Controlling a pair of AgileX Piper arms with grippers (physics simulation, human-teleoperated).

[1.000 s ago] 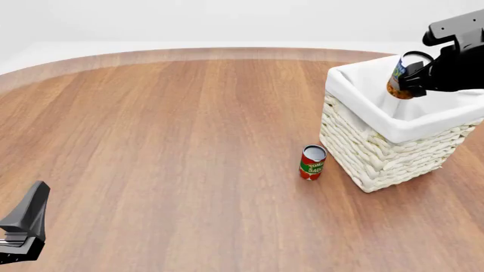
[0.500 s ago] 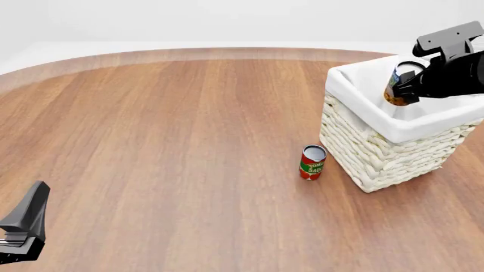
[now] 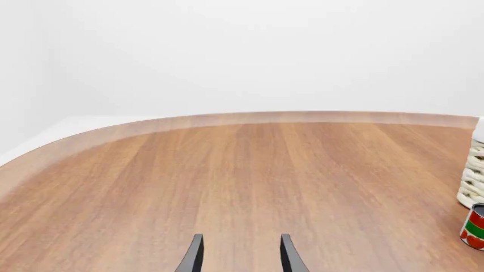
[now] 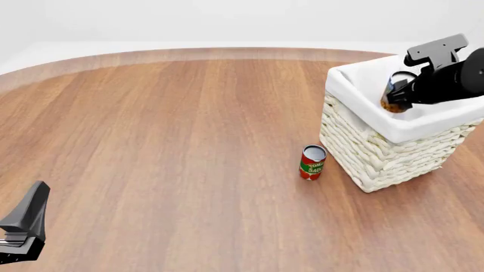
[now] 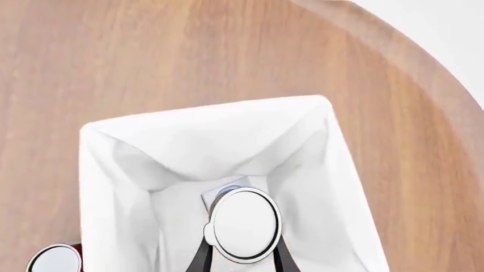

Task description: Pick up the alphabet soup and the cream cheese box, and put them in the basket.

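Note:
My right gripper point(image 4: 399, 94) is shut on the alphabet soup point(image 4: 393, 95), a blue-labelled can held tilted just inside the mouth of the basket point(image 4: 376, 154). In the right wrist view the can's silvery top point(image 5: 243, 225) sits between the two fingers point(image 5: 198, 258), above the white lining point(image 5: 121, 153). A pale corner of the cream cheese box point(image 5: 223, 191) peeks out from under the can on the basket floor; the rest of it is hidden. At the near left edge, my left gripper point(image 4: 22, 226) rests low, open and empty point(image 3: 240, 258).
A red-and-green tomato sauce can point(image 4: 312, 162) stands upright on the wooden table just left of the basket's front corner, also in the left wrist view point(image 3: 474, 226). The table's curved far edge point(image 4: 226, 52) runs behind.
My right gripper has carried the soup can down and slightly left, from above the basket rim into its mouth. The left arm has not moved.

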